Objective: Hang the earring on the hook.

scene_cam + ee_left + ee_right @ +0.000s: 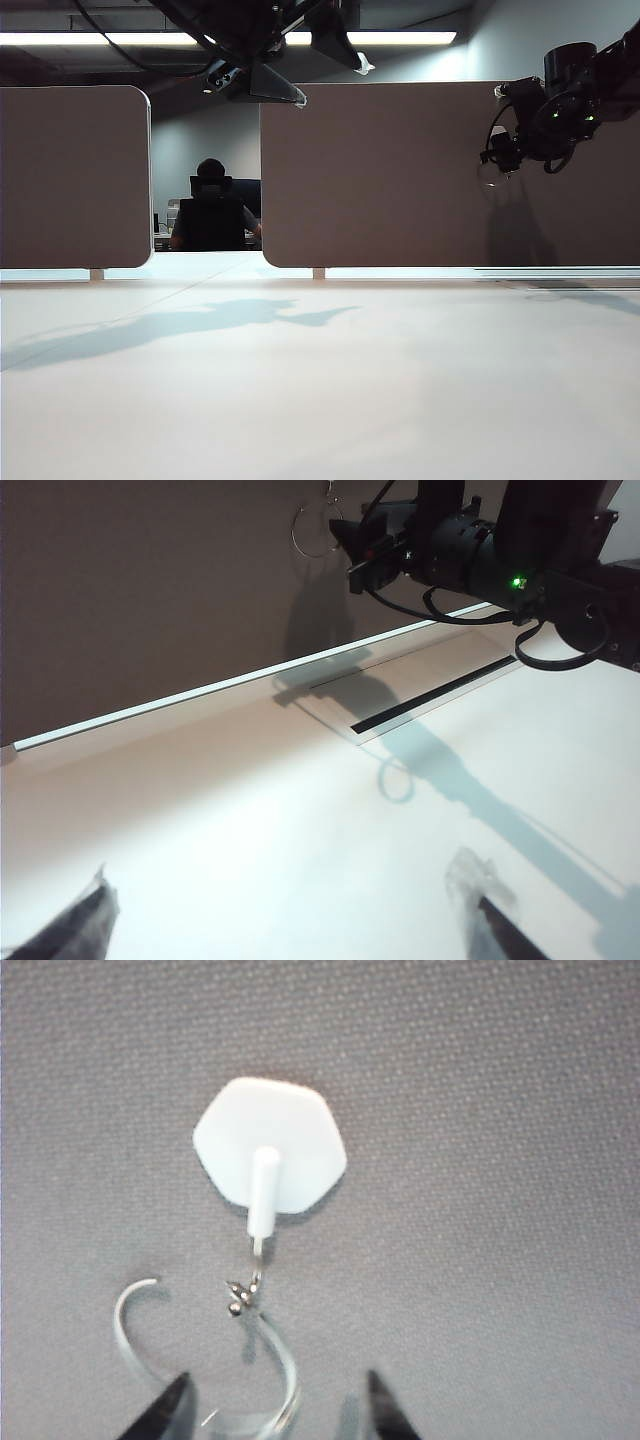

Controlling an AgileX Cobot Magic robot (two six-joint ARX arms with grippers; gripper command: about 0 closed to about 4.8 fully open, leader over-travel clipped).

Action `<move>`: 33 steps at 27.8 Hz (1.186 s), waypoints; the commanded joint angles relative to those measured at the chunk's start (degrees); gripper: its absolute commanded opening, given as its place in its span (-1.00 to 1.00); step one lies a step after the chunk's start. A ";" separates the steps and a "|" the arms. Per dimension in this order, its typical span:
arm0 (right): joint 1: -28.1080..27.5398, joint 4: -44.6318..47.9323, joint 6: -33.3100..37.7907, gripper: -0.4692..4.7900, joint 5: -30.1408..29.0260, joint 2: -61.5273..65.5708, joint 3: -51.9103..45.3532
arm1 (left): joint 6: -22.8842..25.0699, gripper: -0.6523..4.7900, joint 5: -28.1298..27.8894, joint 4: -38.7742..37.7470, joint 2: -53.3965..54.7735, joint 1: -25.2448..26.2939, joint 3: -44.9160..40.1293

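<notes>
The earring [245,1360], a thin silver hoop, hangs just under the prong of the hook [270,1150], and its small clasp beads sit right at the prong tip; only the right wrist view shows this so closely. In that view the hook is a pale hexagonal plate stuck on a grey fabric panel [480,1110], with a short white peg coming out. The right gripper [280,1405] is just below the hoop, and its two dark fingertips stand apart, one at each side of the lower part of the hoop. Whether the tips touch the wire I cannot tell (the hoop is blurred there), but the jaws look released, not clenched.

The left wrist view shows the same hoop from far as a small ring [318,528] against the panel, beside the right arm's black wrist. The left gripper [300,920] has its jaws spread wide with nothing between them, above the white table [300,830].

In the exterior view the earring [487,173] is only a faint ring beside the right gripper [500,155], high on the right panel; the hook can only partly be made out there.
</notes>
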 commanded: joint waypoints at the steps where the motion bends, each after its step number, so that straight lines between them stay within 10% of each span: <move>1: -0.07 -1.31 0.07 0.05 2.58 -2.80 0.37 | 0.02 1.00 0.31 -0.04 -0.28 -0.02 0.33; 7: -0.22 -9.94 0.85 0.00 3.78 -8.13 0.37 | 0.02 1.00 0.50 -1.25 -1.03 -0.02 0.33; 10: -0.09 -21.07 4.90 -0.91 3.65 -12.07 0.35 | 0.02 1.00 0.44 -2.14 -2.80 -0.02 0.33; 11: 0.24 -24.17 5.73 -0.83 2.71 -13.31 0.35 | 0.02 1.00 0.37 -2.64 -3.82 -0.02 0.33; 12: 0.68 -26.36 6.03 -0.85 1.88 -14.23 0.35 | 0.02 0.85 0.39 -2.84 -4.59 -0.02 0.33; 15: 1.60 -32.20 6.12 -0.85 0.31 -16.98 0.33 | 0.20 -0.63 -0.07 -4.85 -8.04 0.00 0.33; 16: 2.01 -33.64 6.14 -0.85 -0.09 -17.77 0.33 | 0.28 -0.78 -0.87 -5.60 -9.11 0.02 0.33; 25: 6.19 -43.89 5.88 -0.86 -4.68 -27.89 -3.41 | 3.02 -0.78 -10.84 -18.14 -20.22 0.00 0.26; 33: 10.60 -36.85 6.58 -0.85 -4.33 -50.62 -30.67 | 4.11 -0.78 -11.72 -26.29 -37.38 0.00 -4.04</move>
